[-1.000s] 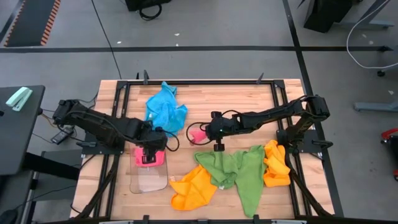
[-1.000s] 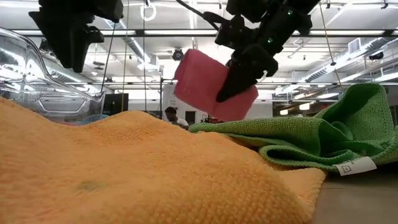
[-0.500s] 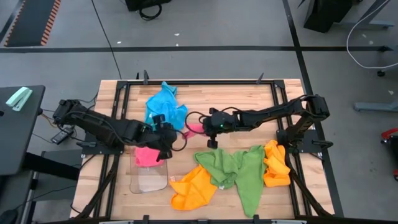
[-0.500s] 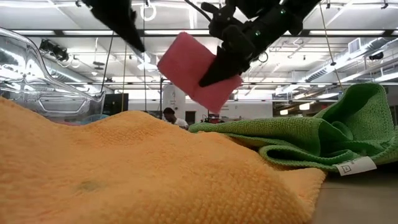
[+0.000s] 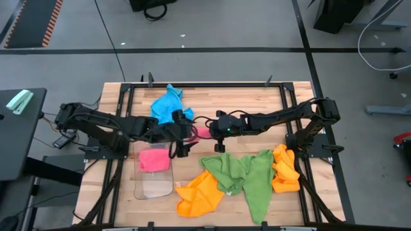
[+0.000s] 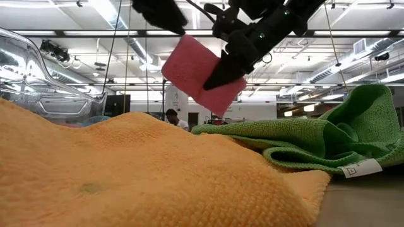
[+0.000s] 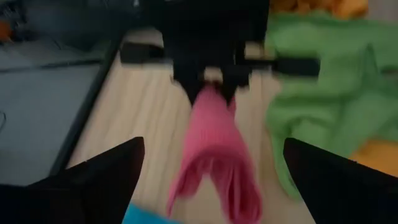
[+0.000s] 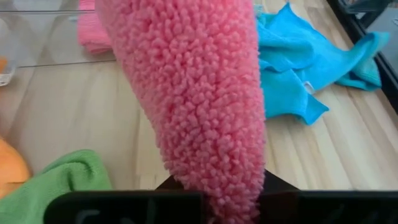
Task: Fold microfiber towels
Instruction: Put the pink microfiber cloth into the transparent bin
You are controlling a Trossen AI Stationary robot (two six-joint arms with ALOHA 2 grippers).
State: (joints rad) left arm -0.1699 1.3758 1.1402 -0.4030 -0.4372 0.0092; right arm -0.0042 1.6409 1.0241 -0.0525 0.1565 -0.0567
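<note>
A folded pink towel (image 5: 202, 133) hangs in the air over the table's middle, with my right gripper (image 5: 214, 131) shut on it. My left gripper (image 7: 212, 146) is open right by the towel's free end (image 7: 214, 186); its fingers (image 7: 106, 174) stand wide apart on either side and clear of the cloth. A second pink towel (image 5: 154, 158) lies flat in the clear tray (image 5: 154, 186). A blue towel (image 5: 168, 106) lies crumpled at the far side. Green (image 5: 247, 176) and orange (image 5: 199, 192) towels lie bunched near the front. My right gripper pinches one end of the folded pink towel (image 8: 217, 186) between its two fingers (image 6: 227, 60), several layers together. The fingers come from the table's right side, slanting down. The towel is lifted clear of the table and sticks out tilted toward my left gripper.
Another orange towel (image 5: 286, 170) lies at the right, against the green one. In the low view, orange cloth (image 6: 126, 176) fills the foreground and the tray's wall (image 6: 38, 69) rises at the left. Bare wood (image 5: 225, 102) shows at the far middle.
My left gripper has come away from the pink towel in the tray, which stays lying there. It has risen, gone toward the table's right, and tipped up from pointing down to a slant, reaching the free end of the held pink towel. That towel has tipped slightly.
</note>
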